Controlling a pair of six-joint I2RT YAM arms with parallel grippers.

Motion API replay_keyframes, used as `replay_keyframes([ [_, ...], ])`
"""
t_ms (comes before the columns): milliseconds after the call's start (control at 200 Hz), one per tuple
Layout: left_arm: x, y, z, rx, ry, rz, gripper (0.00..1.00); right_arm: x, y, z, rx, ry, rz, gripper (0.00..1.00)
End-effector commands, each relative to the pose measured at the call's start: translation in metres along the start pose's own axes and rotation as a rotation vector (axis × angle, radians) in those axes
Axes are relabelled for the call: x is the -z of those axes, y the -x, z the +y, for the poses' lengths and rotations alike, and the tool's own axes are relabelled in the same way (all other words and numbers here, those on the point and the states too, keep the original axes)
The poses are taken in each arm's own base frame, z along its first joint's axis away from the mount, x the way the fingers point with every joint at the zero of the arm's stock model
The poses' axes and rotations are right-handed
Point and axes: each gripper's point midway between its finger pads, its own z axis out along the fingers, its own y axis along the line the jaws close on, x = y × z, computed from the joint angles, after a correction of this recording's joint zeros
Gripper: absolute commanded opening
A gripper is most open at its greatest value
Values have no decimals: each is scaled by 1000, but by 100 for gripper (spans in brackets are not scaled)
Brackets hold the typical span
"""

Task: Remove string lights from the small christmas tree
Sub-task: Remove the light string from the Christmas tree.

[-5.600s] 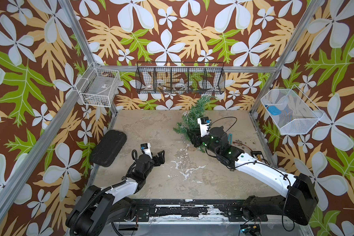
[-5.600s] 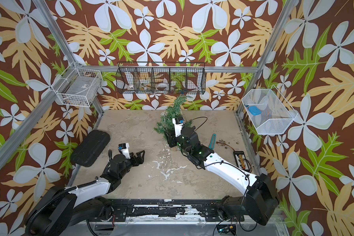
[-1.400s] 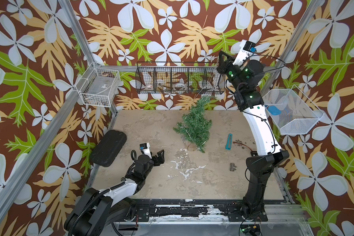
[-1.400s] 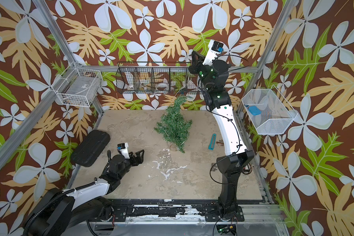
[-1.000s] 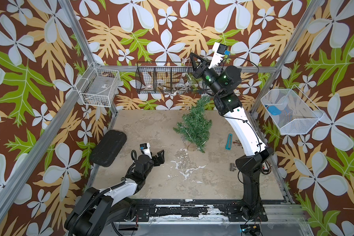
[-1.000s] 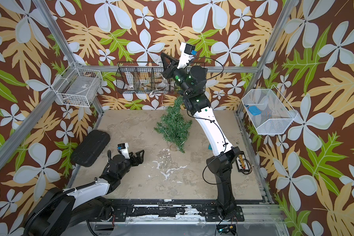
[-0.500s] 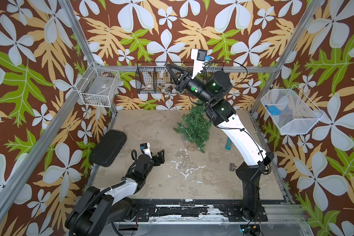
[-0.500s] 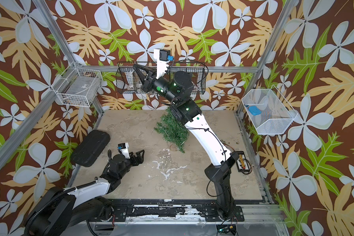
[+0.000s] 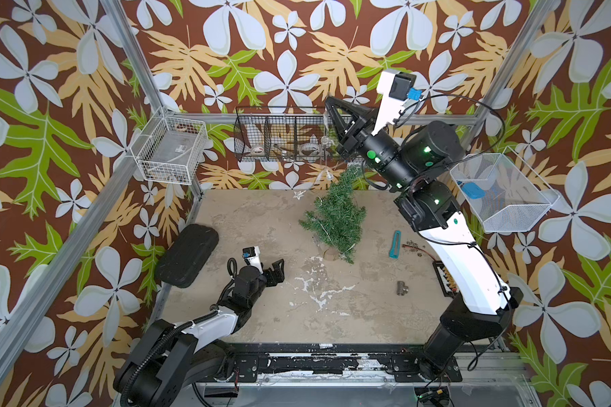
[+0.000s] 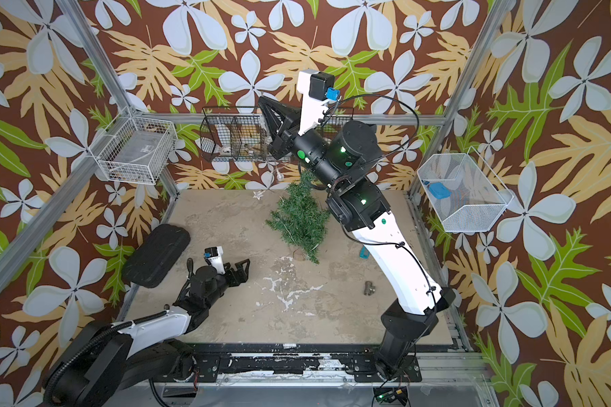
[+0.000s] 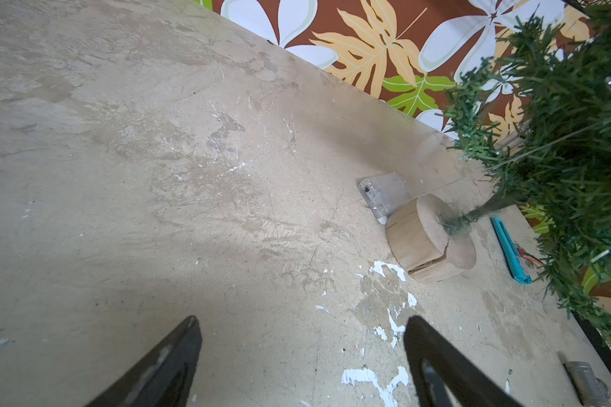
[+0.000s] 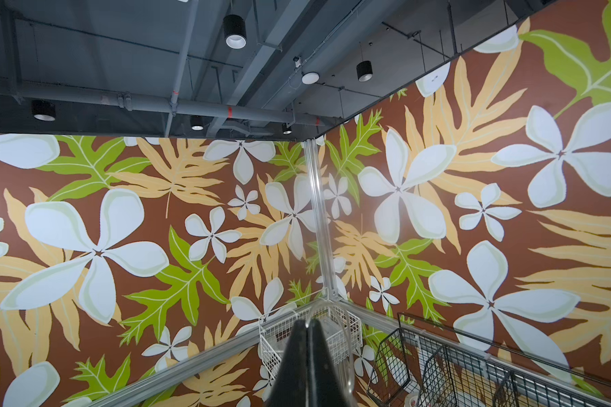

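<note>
Brown floral wallpaper encloses a scuffed beige table (image 9: 261, 218), seen from above. The small christmas tree (image 9: 336, 215) is set near the back edge, right of the middle; whether it stands fully upright cannot be told. The right gripper (image 9: 328, 104) is raised high above the back edge, in front of a black wire basket (image 9: 279, 141), with its fingers clenched. The string lights (image 9: 326, 172) are seen hanging from its tip as a thin pale strand down to the treetop, and in the right wrist view a clear loop of wire curls round the closed tip. The left gripper (image 9: 277, 270) is rested low, left of the table's middle, fingers spread and holding nothing. The step in hand is judged to be the unwinding of the strand from the branches. Next, a continued pull up and around is probably called for, gentle enough that the tree is not tipped. Several seconds earlier the right gripper was low at the tree; it has since been lifted clear, and half a second ago its tip was farther left. Tree and left arm are unchanged.
</note>
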Motion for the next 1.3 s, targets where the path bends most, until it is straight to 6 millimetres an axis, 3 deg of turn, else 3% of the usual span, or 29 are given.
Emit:
replay_keyframes([
  [0, -1, 4, -2, -5, -6, -12, 92, 8, 14, 10, 16, 30, -12, 0],
  [250, -3, 3, -2, -6, -2, -7, 92, 35, 35, 5, 69, -49, -18, 0],
  [445, -4, 2, -1, -6, 1, -3, 92, 66, 60, 17, 66, -35, -49, 0],
  [551, -4, 2, -1, -7, 1, -2, 92, 75, 57, 17, 64, -43, -36, 0],
  [756, -4, 1, 0, -8, 4, 3, 92, 87, 5, -1, 55, -109, 73, 0],
  [1001, -3, 1, 0, -8, 1, 0, 92, 118, -59, -24, 76, -218, 225, 0],
  [1121, -3, 1, 0, -9, 3, 3, 92, 147, -114, -37, 58, -271, 365, 0],
  [1296, -3, 0, 0, -6, 1, 1, 92, 207, -186, -52, -12, -364, 501, 0],
])
